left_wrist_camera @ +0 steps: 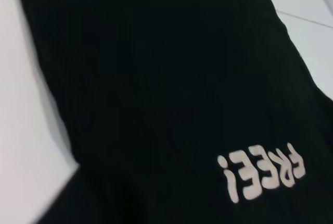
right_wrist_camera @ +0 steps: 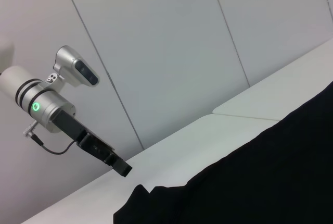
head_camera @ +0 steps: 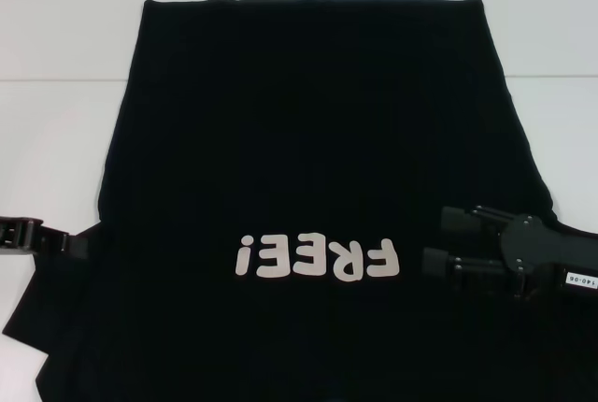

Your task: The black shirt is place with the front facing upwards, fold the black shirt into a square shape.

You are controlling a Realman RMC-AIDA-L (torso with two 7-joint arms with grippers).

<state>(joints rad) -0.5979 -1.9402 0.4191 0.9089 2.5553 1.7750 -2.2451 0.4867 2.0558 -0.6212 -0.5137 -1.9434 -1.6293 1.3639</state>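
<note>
The shirt (head_camera: 308, 140) was spread flat on the white table (head_camera: 56, 122), and most of the table in the head view was covered by it. Its front was turned up. The white word "FREE!" (head_camera: 318, 257) was seen upside down from the robot's side, on the near half of the cloth. The far edge of the shirt was laid straight across the far part of the table. The sides were spread wider toward the near end. A sleeve (head_camera: 37, 318) was stuck out at the near left.

The right gripper (head_camera: 439, 241) was held over the near right part of the shirt, just right of the letters. It was pointed to the left. Its two fingers were spread apart, and nothing was held between them.

The left gripper (head_camera: 79, 245) was placed at the near left edge of the shirt, just by the sleeve. It was pointed to the right. It could not be told if its fingers were apart or together, but the cloth was not touched. In the right wrist view, the left gripper (right_wrist_camera: 122, 169) was seen low by the shirt's (right_wrist_camera: 260, 177) edge.
</note>
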